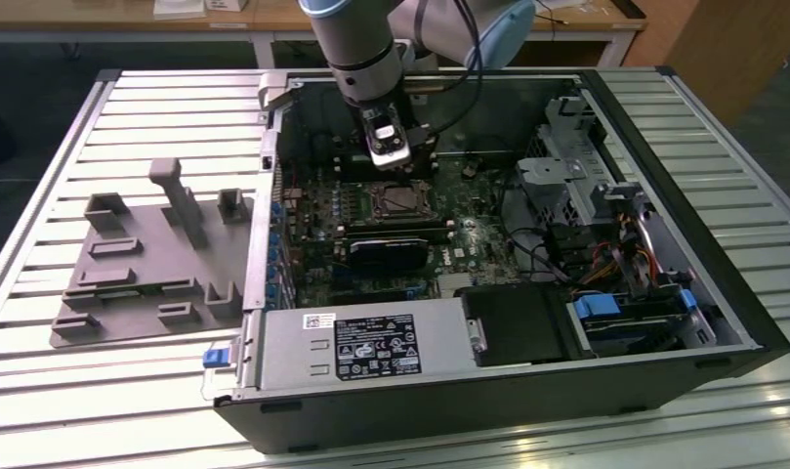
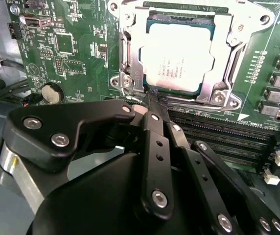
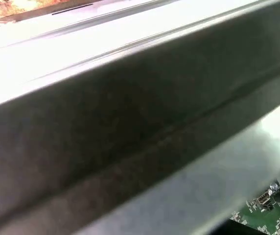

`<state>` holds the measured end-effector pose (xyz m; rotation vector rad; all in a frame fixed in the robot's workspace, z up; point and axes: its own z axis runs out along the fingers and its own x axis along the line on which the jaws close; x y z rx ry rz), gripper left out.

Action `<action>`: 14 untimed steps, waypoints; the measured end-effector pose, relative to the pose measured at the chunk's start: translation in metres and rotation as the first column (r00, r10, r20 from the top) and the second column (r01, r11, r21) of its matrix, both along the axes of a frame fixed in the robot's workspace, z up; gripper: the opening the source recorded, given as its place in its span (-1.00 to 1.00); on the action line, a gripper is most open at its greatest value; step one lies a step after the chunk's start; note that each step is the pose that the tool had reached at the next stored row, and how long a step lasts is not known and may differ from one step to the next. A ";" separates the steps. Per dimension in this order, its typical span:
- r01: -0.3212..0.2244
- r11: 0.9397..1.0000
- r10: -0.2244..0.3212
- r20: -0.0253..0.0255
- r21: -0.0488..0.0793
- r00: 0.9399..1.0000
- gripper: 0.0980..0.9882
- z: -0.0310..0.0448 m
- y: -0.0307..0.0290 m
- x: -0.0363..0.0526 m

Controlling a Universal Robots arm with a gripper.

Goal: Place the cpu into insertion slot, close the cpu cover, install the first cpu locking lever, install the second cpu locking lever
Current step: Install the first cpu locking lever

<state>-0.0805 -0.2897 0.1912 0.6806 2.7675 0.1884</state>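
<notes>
Well, on the slatted metal counter [image 1: 95, 410] lies the open black computer case [image 1: 499, 410], with the arm poised over its green motherboard [image 2: 81, 54]. The black pincer [image 2: 152, 103] is drawn shut, nothing discernible between its tips, which sit at the near edge of the square insertion slot [image 1: 397, 200] directly ahead. The second wrist view adds what the exterior view leaves dark: the thin metal cpu cover [image 2: 225, 54] lying flat over the silvery square cpu [image 2: 176, 58].

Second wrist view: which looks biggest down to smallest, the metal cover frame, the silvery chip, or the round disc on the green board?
1. cpu cover
2. cpu, framed by its window
3. round disc, clearly smallest
</notes>
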 end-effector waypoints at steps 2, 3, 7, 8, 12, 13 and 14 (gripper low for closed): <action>0.000 1.000 0.000 -0.001 -0.001 1.000 -0.99 0.0038 -0.0001 -0.0001; 0.000 1.000 0.000 -0.001 -0.001 1.000 -0.99 0.0058 -0.0001 -0.0001; 0.000 1.000 0.000 -0.001 -0.001 1.000 -0.99 0.0135 -0.0001 -0.0002; 0.000 1.000 0.000 -0.001 -0.001 1.000 -0.99 0.0149 -0.0001 -0.0001; 0.000 1.000 0.000 -0.001 -0.002 1.000 -0.99 0.0181 -0.0001 -0.0001; 0.000 1.000 0.000 -0.001 -0.003 1.000 -0.99 0.0181 -0.0001 -0.0001; 0.000 1.000 0.000 -0.001 -0.003 1.000 -0.99 0.0181 -0.0001 -0.0001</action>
